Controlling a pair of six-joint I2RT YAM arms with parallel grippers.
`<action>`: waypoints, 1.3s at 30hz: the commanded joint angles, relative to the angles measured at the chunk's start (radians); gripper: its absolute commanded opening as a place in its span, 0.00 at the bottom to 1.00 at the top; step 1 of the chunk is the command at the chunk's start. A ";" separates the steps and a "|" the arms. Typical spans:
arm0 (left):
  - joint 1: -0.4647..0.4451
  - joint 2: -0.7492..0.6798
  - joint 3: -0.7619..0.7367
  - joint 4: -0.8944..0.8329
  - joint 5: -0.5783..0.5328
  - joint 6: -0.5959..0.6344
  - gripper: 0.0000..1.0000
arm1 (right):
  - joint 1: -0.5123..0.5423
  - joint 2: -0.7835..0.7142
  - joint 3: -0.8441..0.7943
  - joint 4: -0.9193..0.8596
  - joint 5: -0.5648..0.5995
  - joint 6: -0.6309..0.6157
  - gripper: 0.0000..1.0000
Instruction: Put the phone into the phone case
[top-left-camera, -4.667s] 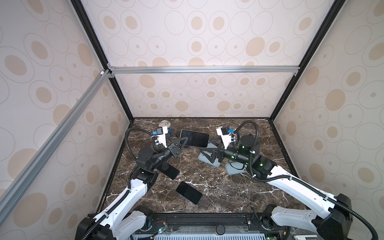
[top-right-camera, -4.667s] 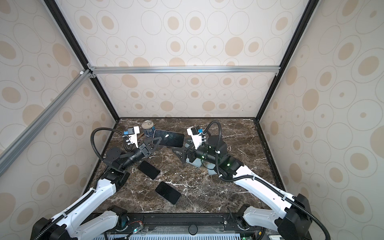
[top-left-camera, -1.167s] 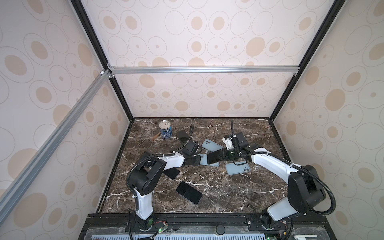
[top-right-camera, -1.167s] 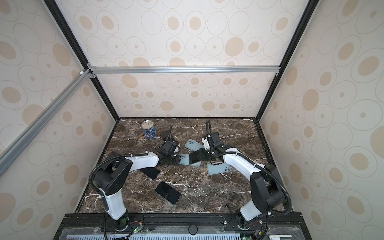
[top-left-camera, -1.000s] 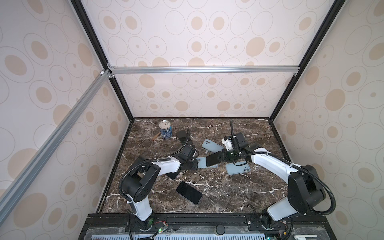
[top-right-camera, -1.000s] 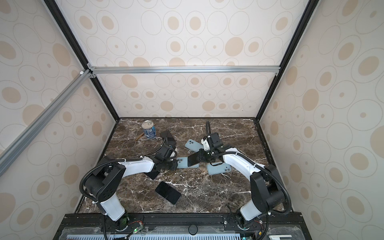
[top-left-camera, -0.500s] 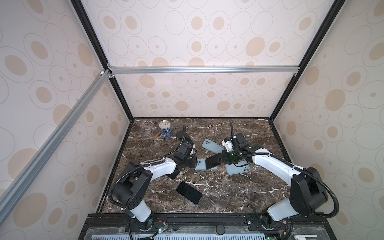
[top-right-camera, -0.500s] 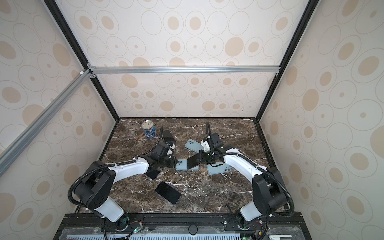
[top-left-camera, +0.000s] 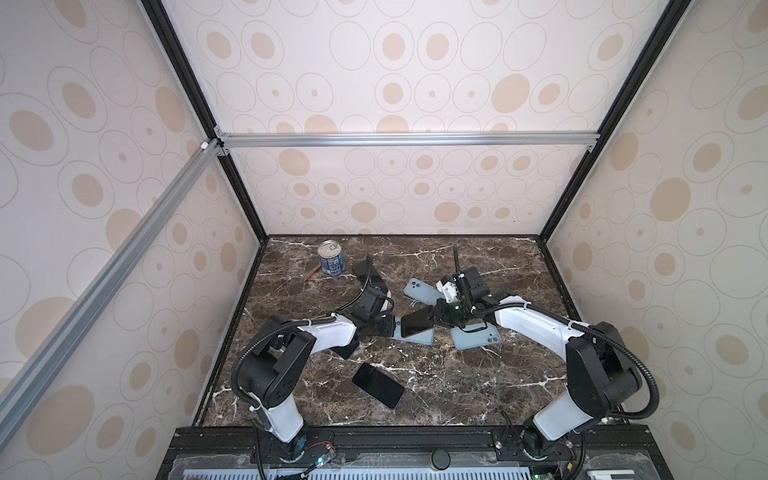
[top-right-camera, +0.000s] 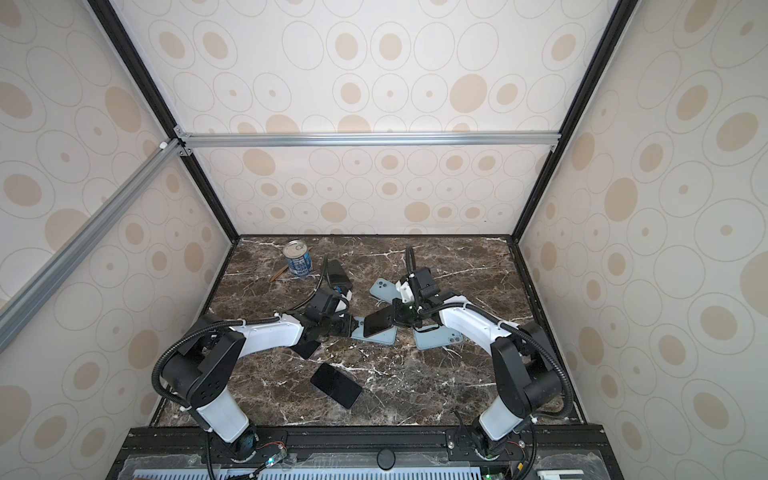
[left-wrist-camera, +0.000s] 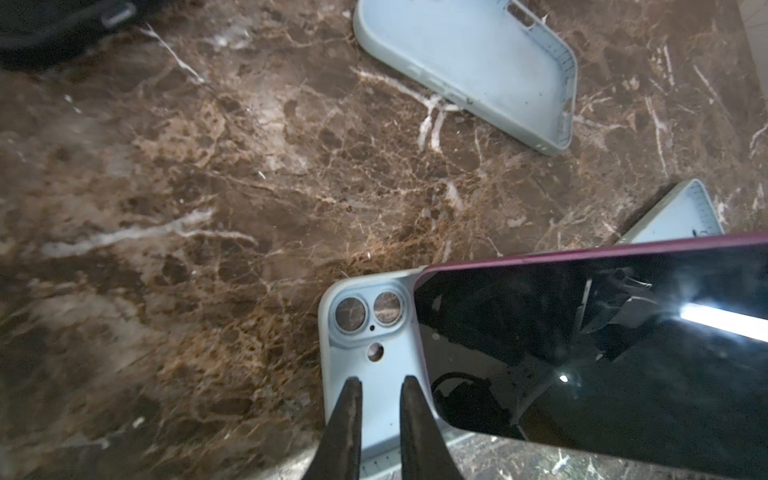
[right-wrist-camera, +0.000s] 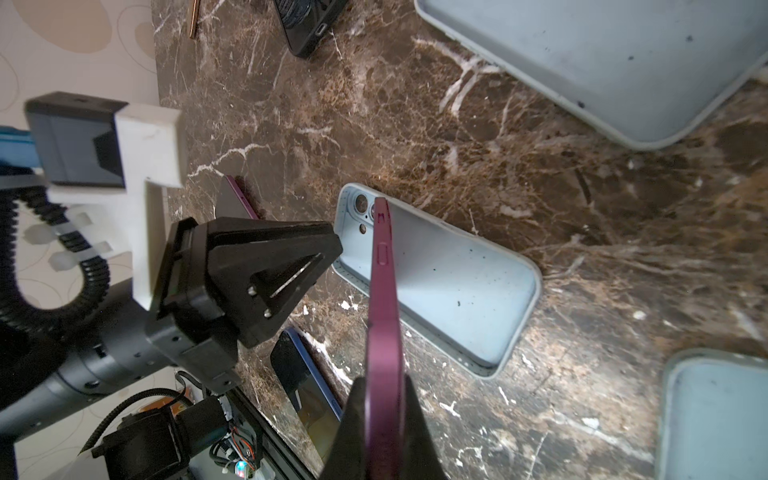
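Glossy black glass phone (left-wrist-camera: 582, 353), matt pale-blue rubbery case (left-wrist-camera: 395, 357), polished brown marble tabletop (left-wrist-camera: 208, 208)

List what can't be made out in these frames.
- Can label: too small in both top views.
- Phone corner touching the case or not: edge-on in the right wrist view, covered by the phone in both top views.
- Dark phone: mostly under the left arm in both top views.
- Left end effector touching the case or hovering: left wrist view gives no depth.
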 joint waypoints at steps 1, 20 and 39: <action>0.007 0.021 -0.013 0.031 -0.003 -0.022 0.19 | -0.018 0.018 -0.058 0.032 0.014 0.033 0.00; 0.011 0.016 -0.053 0.091 -0.083 -0.069 0.26 | -0.098 -0.020 -0.167 0.081 -0.094 0.078 0.00; -0.003 0.027 -0.107 0.174 0.104 -0.119 0.24 | -0.107 0.045 -0.233 0.201 -0.144 0.150 0.00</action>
